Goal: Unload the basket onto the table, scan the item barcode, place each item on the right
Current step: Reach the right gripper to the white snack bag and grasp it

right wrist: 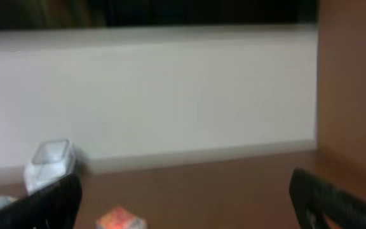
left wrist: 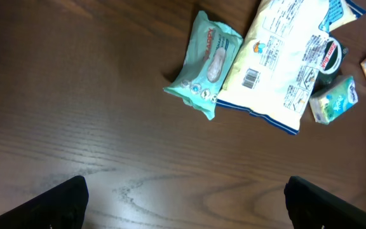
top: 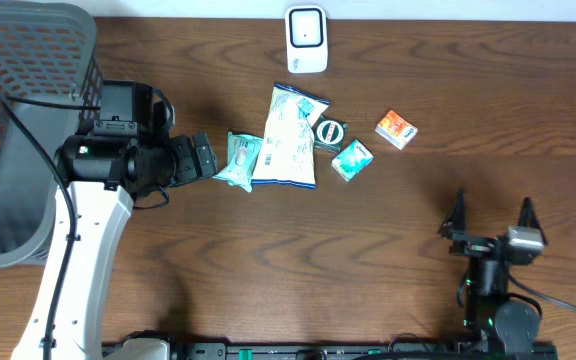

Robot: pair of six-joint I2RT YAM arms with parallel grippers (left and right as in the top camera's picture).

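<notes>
Several items lie in a cluster at mid-table: a teal wipes pack (top: pixel 238 160) (left wrist: pixel 206 62), a white snack bag (top: pixel 290 138) (left wrist: pixel 284 60) with a barcode (left wrist: pixel 251 78) facing up, a tape roll (top: pixel 329 131), a small teal box (top: pixel 352 160) and an orange box (top: pixel 396 129) (right wrist: pixel 121 219). The white scanner (top: pixel 306 40) (right wrist: pixel 49 162) stands at the far edge. My left gripper (top: pixel 208 158) (left wrist: pixel 186 207) is open just left of the wipes pack, holding nothing. At the front right, far from the items, my right gripper (top: pixel 491 218) (right wrist: pixel 186 203) is open and holds nothing.
A dark mesh basket (top: pixel 28 100) fills the far left corner behind the left arm. A white wall (right wrist: pixel 170 95) runs along the table's far edge. Bare wood lies between the item cluster and the right gripper.
</notes>
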